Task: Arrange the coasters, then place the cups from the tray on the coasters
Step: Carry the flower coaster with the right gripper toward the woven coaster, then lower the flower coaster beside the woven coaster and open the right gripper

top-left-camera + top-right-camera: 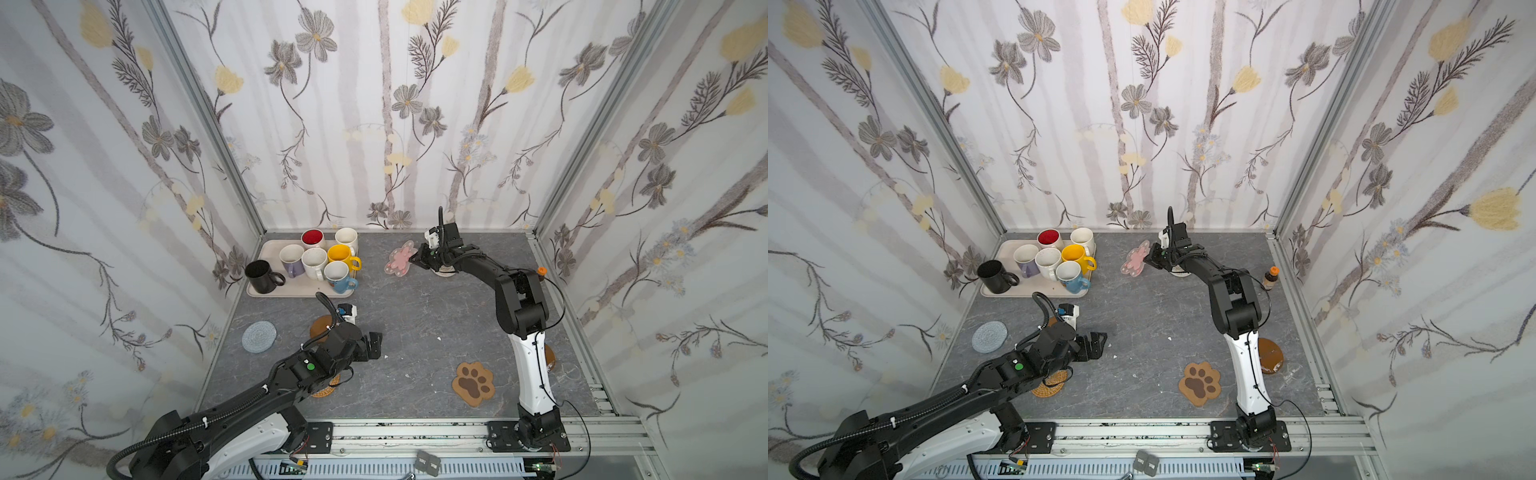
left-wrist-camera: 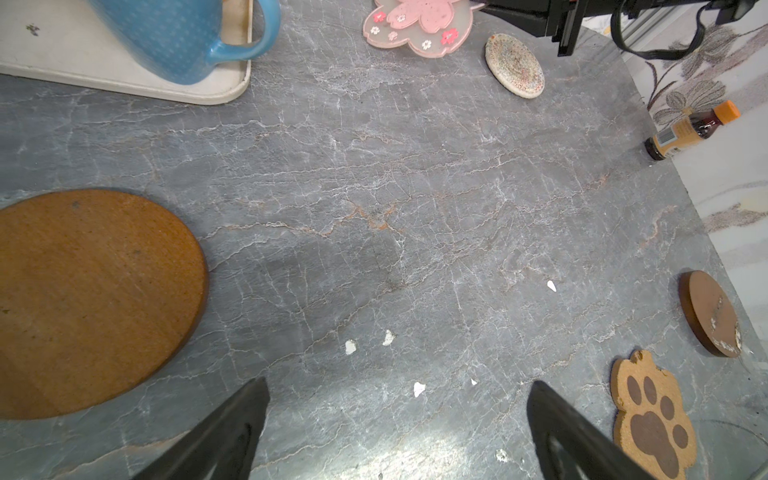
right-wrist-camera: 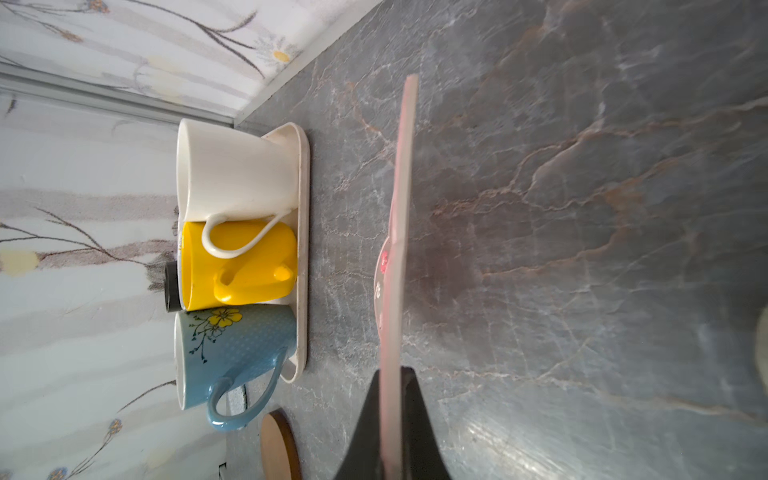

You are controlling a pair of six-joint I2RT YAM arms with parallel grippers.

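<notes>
"Right wrist view first," said Ana. "What had the right gripper [image 3: 392, 370] got?"

"Its jaws were pinching one edge of the pink blossom coaster [image 3: 401, 187]. Edge-on it looked like a thin, stiff sheet with tiny red and white flowers on it. In both top views it sat tilted between the tray [image 1: 291, 289] and the white woven coaster [image 2: 514, 65]. Whether its far petals touched the table [image 2: 415, 187], I couldn't tell."

"And the left gripper [image 2: 399, 382]?"

"Jaws spread wide, holding nothing, above bare table, which was grey and veined like stone. Just beside it lay a round wooden coaster [image 2: 91, 299], matt and grainy."

"The cups?"

"All seven stood upright on the cream, round-cornered tray, glazed, with loop handles. The black cup [image 1: 262, 276] was at its near left corner. The light blue cup [image 3: 241, 345] was dotted, with a painted yellow flower."

"Other coasters?"

"The grey woven coaster [image 1: 259, 336] was a coiled round. The tan rattan coaster [image 1: 328, 390] lay half under the left arm. The paw coaster [image 1: 473, 383] looked cork-like, with dark pads."
</notes>
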